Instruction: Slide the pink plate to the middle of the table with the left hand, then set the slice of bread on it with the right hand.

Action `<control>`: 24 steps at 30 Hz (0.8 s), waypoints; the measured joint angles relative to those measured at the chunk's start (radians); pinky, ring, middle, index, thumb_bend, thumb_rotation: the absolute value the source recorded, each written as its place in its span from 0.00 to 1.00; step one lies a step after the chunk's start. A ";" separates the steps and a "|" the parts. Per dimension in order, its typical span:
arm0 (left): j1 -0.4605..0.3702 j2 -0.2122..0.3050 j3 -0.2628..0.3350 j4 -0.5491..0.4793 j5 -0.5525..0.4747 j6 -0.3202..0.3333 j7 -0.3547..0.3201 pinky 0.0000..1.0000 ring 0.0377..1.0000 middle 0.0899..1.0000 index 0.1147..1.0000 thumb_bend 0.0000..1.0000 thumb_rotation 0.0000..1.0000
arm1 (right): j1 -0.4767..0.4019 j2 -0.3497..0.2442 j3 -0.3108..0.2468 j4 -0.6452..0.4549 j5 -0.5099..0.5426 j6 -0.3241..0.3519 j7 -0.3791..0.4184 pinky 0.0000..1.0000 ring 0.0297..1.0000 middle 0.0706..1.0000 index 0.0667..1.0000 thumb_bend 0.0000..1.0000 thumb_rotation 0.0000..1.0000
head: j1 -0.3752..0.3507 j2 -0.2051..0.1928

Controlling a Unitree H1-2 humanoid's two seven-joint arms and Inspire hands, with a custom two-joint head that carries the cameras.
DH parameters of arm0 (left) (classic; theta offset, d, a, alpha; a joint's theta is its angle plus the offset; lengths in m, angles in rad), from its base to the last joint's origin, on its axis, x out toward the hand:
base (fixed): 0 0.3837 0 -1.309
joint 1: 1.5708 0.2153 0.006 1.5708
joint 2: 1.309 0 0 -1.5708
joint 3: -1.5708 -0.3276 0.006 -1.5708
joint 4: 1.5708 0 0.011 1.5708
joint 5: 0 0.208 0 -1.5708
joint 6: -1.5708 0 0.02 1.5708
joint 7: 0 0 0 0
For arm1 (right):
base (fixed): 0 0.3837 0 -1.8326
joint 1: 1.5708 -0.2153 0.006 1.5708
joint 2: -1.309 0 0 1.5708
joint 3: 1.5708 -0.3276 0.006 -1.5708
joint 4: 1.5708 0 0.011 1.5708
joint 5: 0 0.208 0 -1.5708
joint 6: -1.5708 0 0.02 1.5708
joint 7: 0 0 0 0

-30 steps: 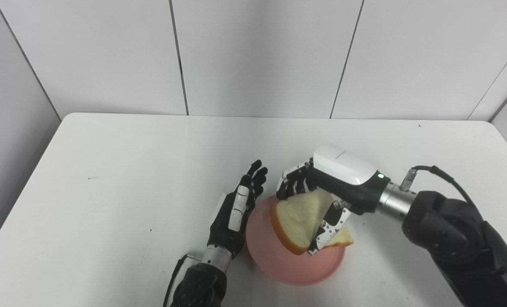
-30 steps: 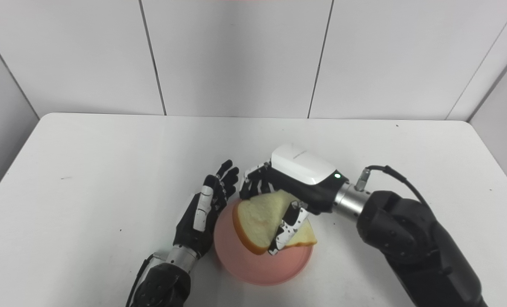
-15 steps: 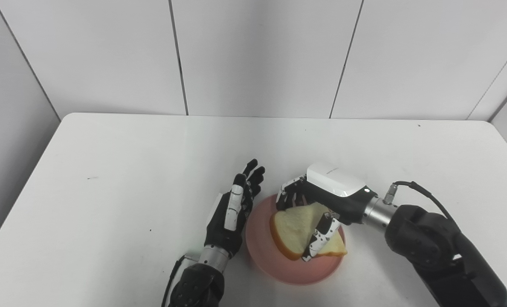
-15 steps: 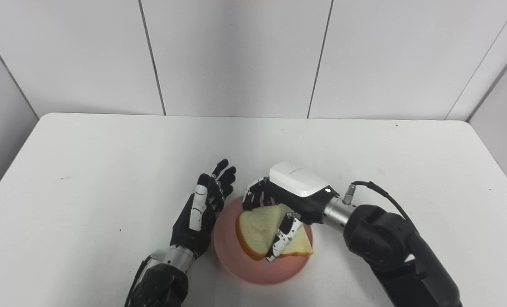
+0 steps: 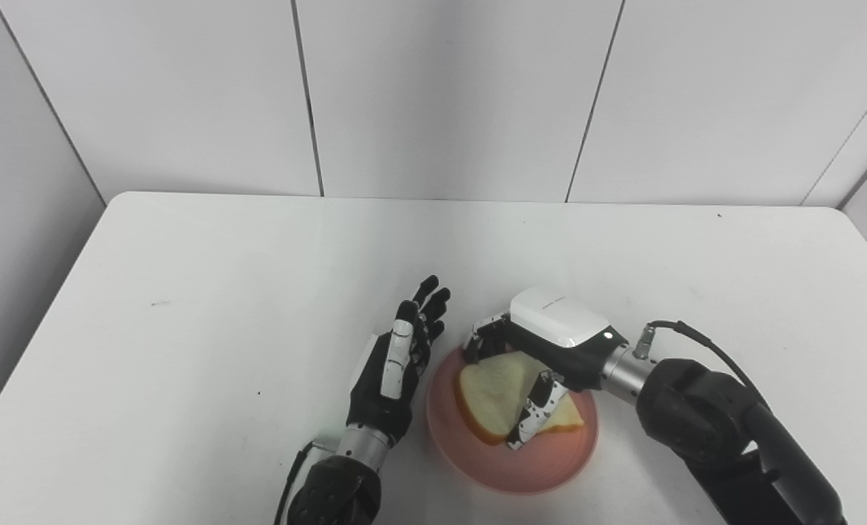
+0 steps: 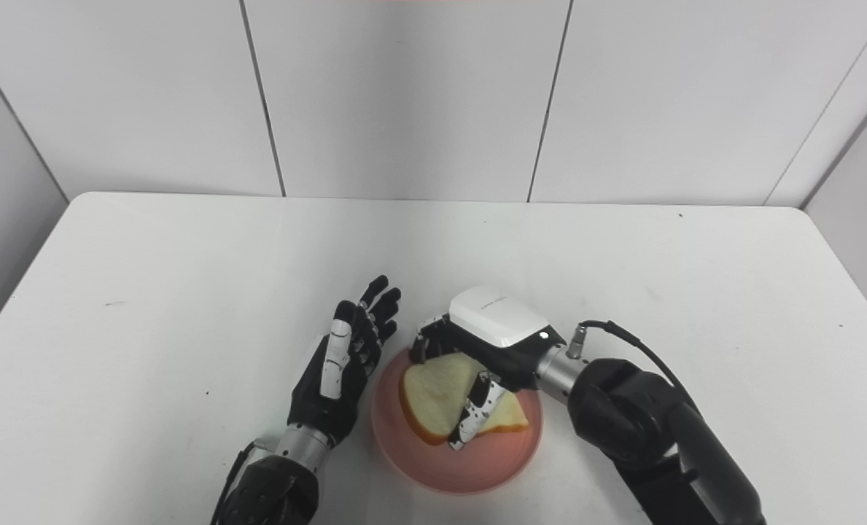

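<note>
The pink plate (image 5: 477, 459) sits on the white table near its front edge, about mid-width. The slice of bread (image 5: 493, 397) lies low over the plate, tilted, its lower edge on or near the plate surface. My right hand (image 5: 542, 357) is shut on the bread, fingers behind it and thumb across its front. My left hand (image 5: 398, 361) is open with fingers straight, standing on edge just left of the plate's rim. The same scene shows in the right eye view, with the bread (image 6: 437, 397) over the plate (image 6: 418, 456).
The white table (image 5: 258, 277) stretches back to a white panelled wall. Its left and right edges are in view. My right forearm (image 5: 703, 423) crosses the table's front right part.
My right hand has lowered the bread down toward the plate and drawn slightly back toward me. My left hand has barely moved beside the plate.
</note>
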 measured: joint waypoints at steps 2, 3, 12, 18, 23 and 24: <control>0.000 0.000 0.003 0.000 -0.004 0.000 -0.003 1.00 1.00 0.95 0.93 0.77 1.00 | 0.000 -0.012 0.006 -0.032 -0.006 0.018 0.051 0.64 0.73 0.79 0.84 0.97 0.52 | -0.002 0.003; 0.000 0.000 0.005 0.000 -0.009 0.000 -0.005 1.00 1.00 0.95 0.93 0.77 1.00 | -0.001 -0.022 0.011 -0.058 -0.005 0.034 0.092 0.68 0.77 0.82 0.87 0.97 0.51 | -0.005 0.005; 0.003 0.002 0.009 -0.020 0.020 0.022 -0.002 1.00 0.98 0.95 0.94 0.79 1.00 | -0.020 -0.042 0.017 -0.150 -0.012 0.142 0.274 0.88 0.90 0.91 0.92 0.98 0.50 | -0.011 0.006; 0.011 0.023 0.020 -0.038 0.029 0.026 -0.002 1.00 0.99 0.96 0.95 0.77 1.00 | -0.021 -0.040 0.003 -0.163 -0.034 0.142 0.270 0.94 0.93 0.93 0.92 0.97 0.56 | -0.018 0.008; 0.017 0.028 0.027 -0.053 0.029 0.038 -0.002 1.00 1.00 0.96 0.96 0.79 1.00 | -0.021 -0.031 -0.005 -0.170 -0.055 0.142 0.264 0.95 0.94 0.93 0.93 0.97 0.58 | -0.029 0.014; 0.019 0.030 0.027 -0.056 0.029 0.038 -0.002 1.00 1.00 0.96 0.96 0.79 1.00 | -0.021 -0.029 -0.010 -0.176 -0.056 0.142 0.264 0.95 0.93 0.93 0.92 0.97 0.58 | -0.029 0.014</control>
